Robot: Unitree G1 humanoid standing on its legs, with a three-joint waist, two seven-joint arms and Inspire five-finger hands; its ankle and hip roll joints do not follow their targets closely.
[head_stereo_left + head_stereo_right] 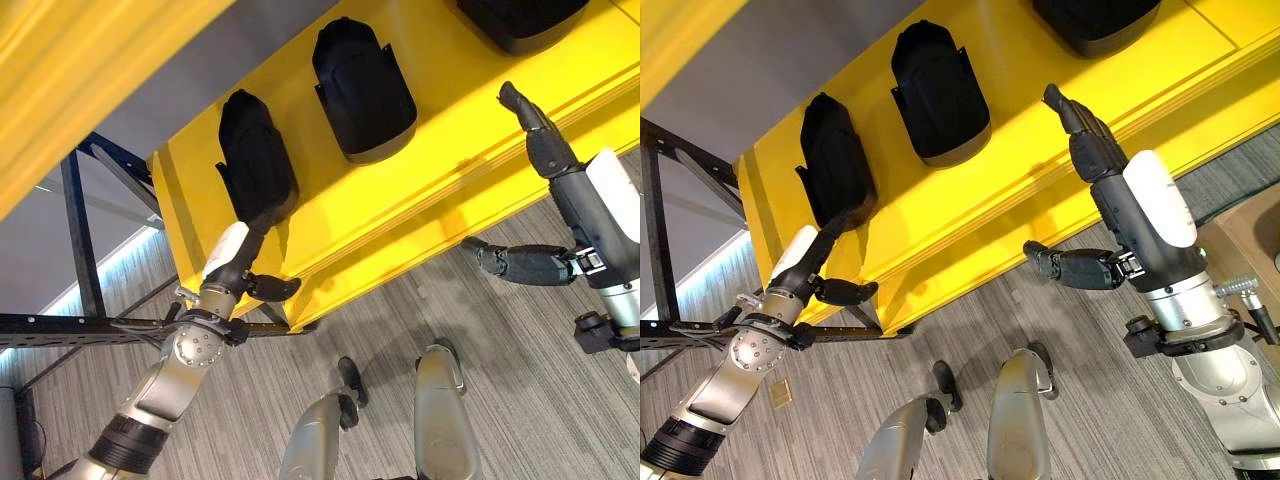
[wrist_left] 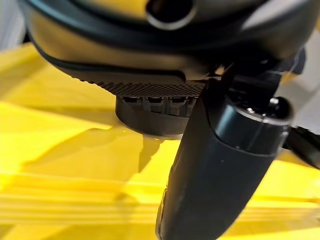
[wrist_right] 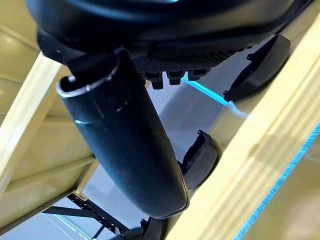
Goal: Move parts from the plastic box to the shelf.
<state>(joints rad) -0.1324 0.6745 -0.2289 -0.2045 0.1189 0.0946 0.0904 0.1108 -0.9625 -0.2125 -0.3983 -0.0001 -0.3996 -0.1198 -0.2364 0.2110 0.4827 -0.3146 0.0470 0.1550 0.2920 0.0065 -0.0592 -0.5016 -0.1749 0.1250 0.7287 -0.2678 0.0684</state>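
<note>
Three black parts lie in a row on the yellow shelf (image 1: 430, 175): a left part (image 1: 255, 150), a middle part (image 1: 362, 85) and one at the far right (image 1: 520, 20). My left hand (image 1: 228, 265) reaches up at the shelf's near left corner. Its straight fingers touch the near end of the left part and its thumb (image 2: 215, 175) sticks out sideways, apart from the part. My right hand (image 1: 1120, 200) hovers over the shelf's front edge, to the right of the middle part. It is open, fingers straight, thumb spread, holding nothing. Its wrist view shows three parts (image 3: 200, 157) past the thumb.
A dark metal frame (image 1: 80, 325) carries the shelf at the left. Another yellow board (image 1: 80, 70) runs above. Grey carpet (image 1: 520, 380) lies below the shelf's front edge. A brown box corner (image 1: 1250, 240) shows at the right.
</note>
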